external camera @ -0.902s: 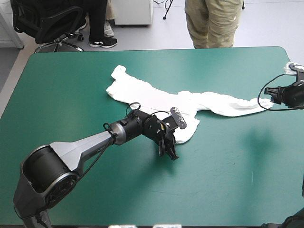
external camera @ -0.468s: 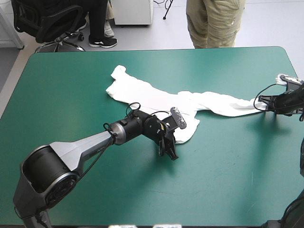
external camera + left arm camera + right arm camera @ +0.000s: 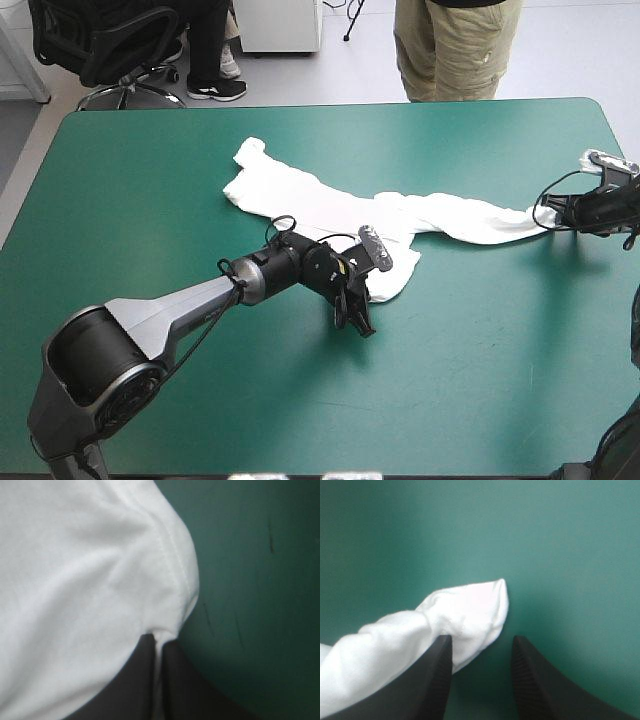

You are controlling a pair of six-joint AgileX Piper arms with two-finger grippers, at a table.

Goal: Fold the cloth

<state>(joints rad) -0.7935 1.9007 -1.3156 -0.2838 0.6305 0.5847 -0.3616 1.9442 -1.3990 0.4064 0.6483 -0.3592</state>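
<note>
While the left gripper (image 3: 157, 641) has kept its place, pinching the near hem of the T-shirt (image 3: 320, 205) around the middle of the teal-green cover (image 3: 150, 180), the right gripper (image 3: 482, 642) has turned and edged in from the right edge since just before. Its fingers now stand spread, with the shirt's rightmost tip just ahead of the gap and touching one finger, not yet pinched. This looks like the approach to a second hold, needed before any fold. The shirt lies as one rumpled strip. Count: one T-shirt, two grippers.
</note>
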